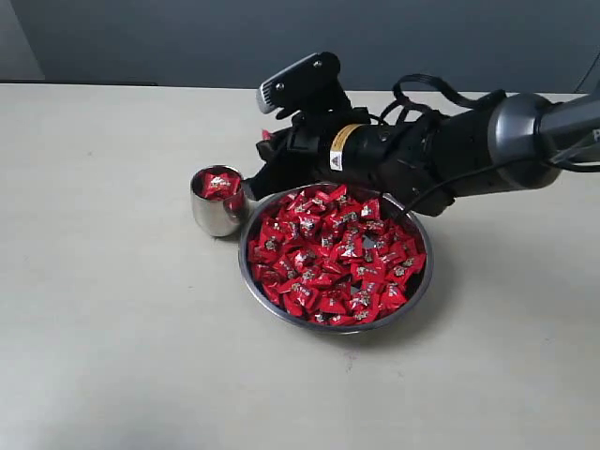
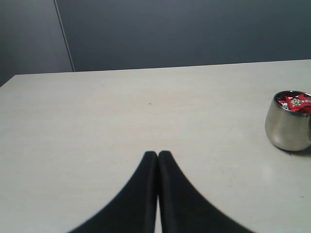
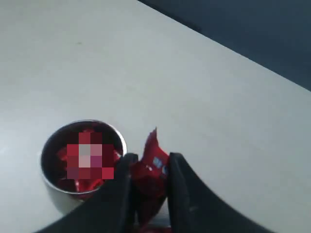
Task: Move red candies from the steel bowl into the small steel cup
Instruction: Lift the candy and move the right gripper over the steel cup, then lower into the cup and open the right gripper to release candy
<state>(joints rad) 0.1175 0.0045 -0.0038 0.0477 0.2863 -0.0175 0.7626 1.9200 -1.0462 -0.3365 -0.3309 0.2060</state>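
illegibly marked red candies [image 1: 330, 255], yellow arm label [image 1: 344, 141]

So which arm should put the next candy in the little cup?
Right. The right gripper pinches a red candy just beside the small steel cup. The left gripper is shut and empty, well apart from the cup.

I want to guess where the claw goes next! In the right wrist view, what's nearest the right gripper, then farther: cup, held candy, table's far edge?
1. Held candy, pinched in the right gripper.
2. Cup, just beside the fingers.
3. Table's far edge, well beyond both.
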